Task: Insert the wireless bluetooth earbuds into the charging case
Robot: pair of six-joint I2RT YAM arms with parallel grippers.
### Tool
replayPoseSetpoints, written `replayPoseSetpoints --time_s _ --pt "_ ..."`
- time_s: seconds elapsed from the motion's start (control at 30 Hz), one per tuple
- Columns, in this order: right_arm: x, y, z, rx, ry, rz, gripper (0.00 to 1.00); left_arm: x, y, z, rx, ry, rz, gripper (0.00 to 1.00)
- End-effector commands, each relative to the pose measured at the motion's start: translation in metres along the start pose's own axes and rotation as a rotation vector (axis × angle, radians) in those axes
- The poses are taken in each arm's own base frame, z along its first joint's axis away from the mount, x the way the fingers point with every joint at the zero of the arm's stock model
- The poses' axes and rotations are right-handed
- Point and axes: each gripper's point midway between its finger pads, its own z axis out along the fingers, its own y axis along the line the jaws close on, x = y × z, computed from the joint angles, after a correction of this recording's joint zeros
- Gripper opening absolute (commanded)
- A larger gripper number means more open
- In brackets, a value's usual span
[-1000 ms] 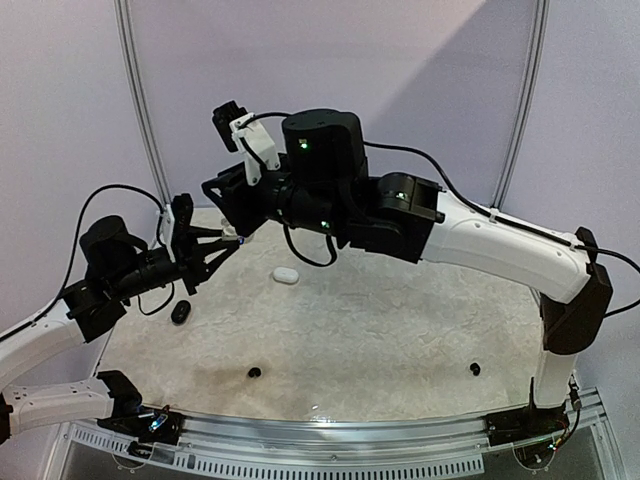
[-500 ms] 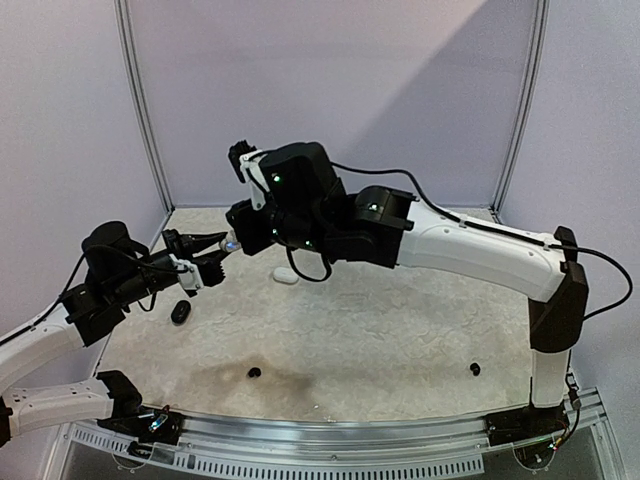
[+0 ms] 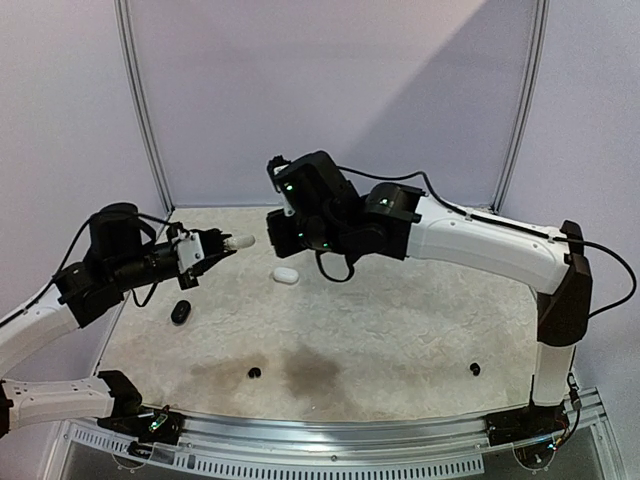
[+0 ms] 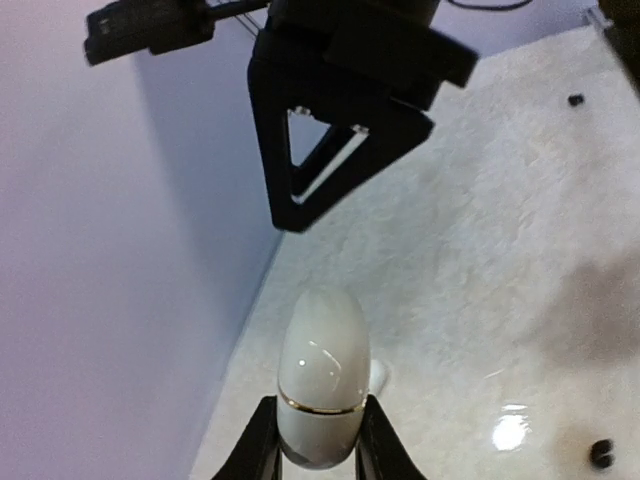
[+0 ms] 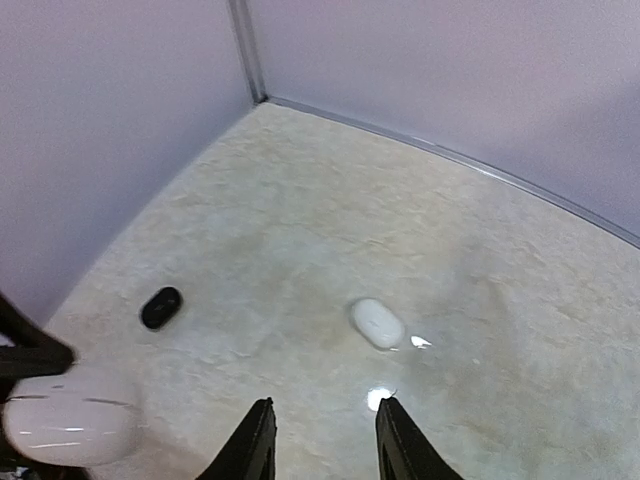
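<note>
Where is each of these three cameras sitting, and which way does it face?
Top external: above and behind, looking down on the table; left arm and right arm show.
Left wrist: looks along the left gripper, shut on a white case.
Right wrist: looks down at the table past the open right gripper.
Shared: both wrist views show that held case.

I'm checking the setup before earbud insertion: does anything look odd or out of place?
Mildly odd: the white case held aloft by the left gripper looks shut, its seam closed, so no earbud could go in yet. Two black earbuds lie loose and far apart on the table.
</note>
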Motion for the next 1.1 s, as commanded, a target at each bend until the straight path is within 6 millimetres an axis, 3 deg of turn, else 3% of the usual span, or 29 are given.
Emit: replayPoseSetpoints --time_s 0.0,0.07,0.17,0.27,0.47,0.73,0.83,1.03,1.07 --pt "-0.009 -0.105 -0.023 0.237 0.035 0.146 0.37 0.004 -0.046 0.005 0.303 0.150 -0.601 0.00" --pt "0.001 -0.139 -0.029 0.299 0.070 0.211 0.42 0.004 -0.058 0.011 0.423 0.215 -0.782 0.00" --pt "0.019 -0.179 -0.037 0.363 0.117 0.282 0.52 0.018 -0.068 0.022 0.530 0.366 -1.021 0.00" --pt "0.039 -0.202 -0.039 0.387 0.164 0.326 0.56 0.056 -0.072 0.041 0.571 0.557 -1.280 0.00" --pt "0.053 -0.208 -0.036 0.387 0.206 0.298 0.58 0.145 -0.072 0.087 0.531 0.761 -1.768 0.00" --pt "0.067 -0.210 -0.035 0.409 0.274 0.267 0.59 0.243 -0.077 0.131 0.443 0.839 -1.985 0.01" --pt "0.064 -0.213 -0.037 0.425 0.270 0.259 0.59 0.262 -0.079 0.132 0.406 0.879 -1.992 0.14" --pt "0.046 -0.210 -0.031 0.416 0.240 0.218 0.61 0.269 -0.085 0.117 0.325 0.968 -2.009 0.59" --pt "0.041 -0.208 -0.030 0.409 0.235 0.204 0.61 0.269 -0.082 0.113 0.299 0.980 -1.999 0.72"
